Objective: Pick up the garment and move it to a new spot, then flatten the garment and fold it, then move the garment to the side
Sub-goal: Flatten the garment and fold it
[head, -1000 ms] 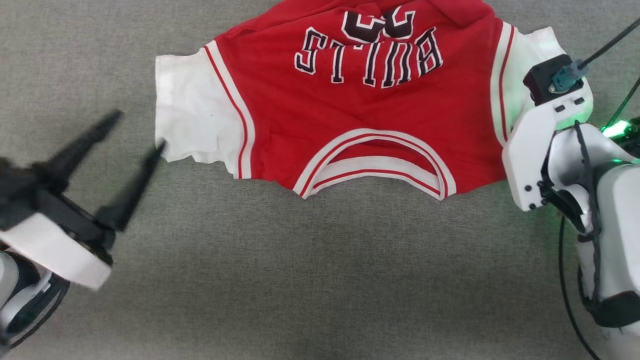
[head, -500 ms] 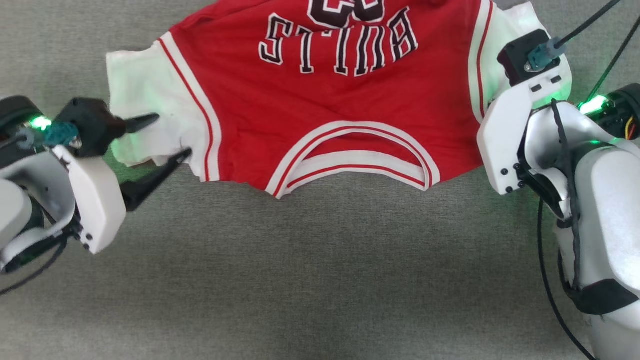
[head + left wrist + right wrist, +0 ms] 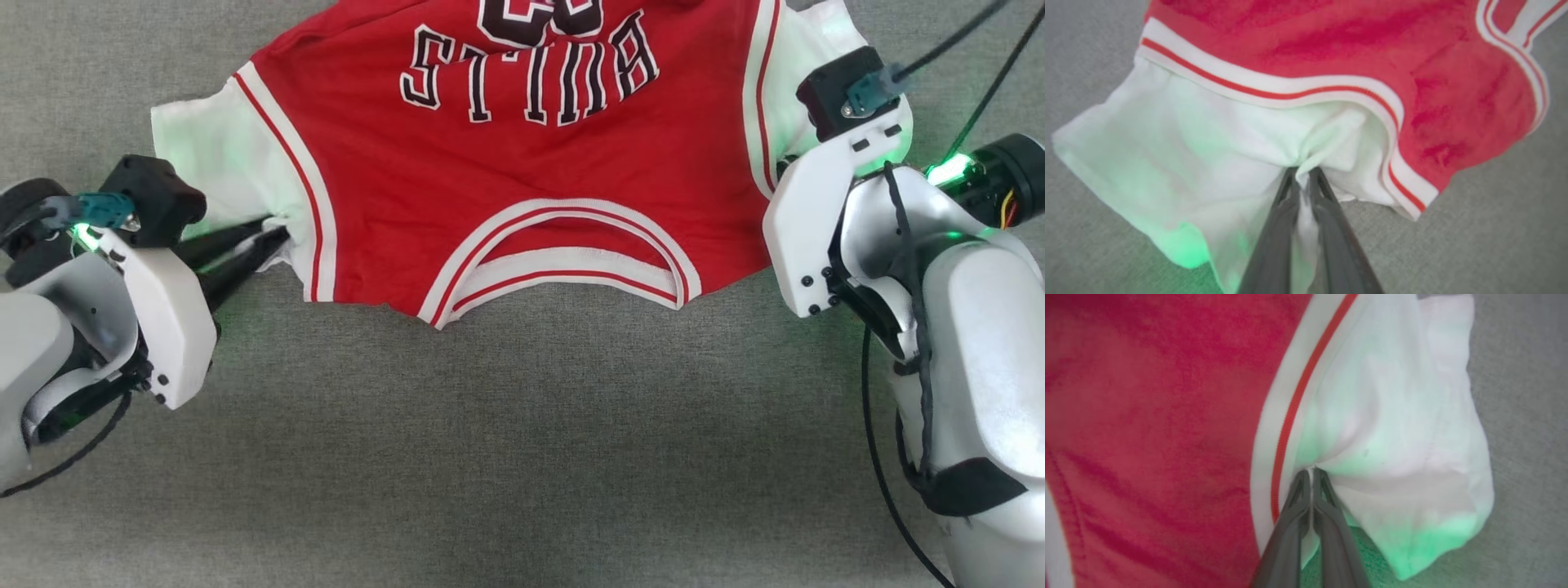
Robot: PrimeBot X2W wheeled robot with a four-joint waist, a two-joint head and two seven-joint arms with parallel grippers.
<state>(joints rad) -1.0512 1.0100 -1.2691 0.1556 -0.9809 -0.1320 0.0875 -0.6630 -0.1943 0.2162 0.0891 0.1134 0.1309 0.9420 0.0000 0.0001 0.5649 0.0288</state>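
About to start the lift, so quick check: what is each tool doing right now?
Left tool: closed, holding one white sleeve of the shirt.
Right tool: closed, holding the other white sleeve.

Head camera overhead; wrist cameras hug the garment (image 3: 531,188).
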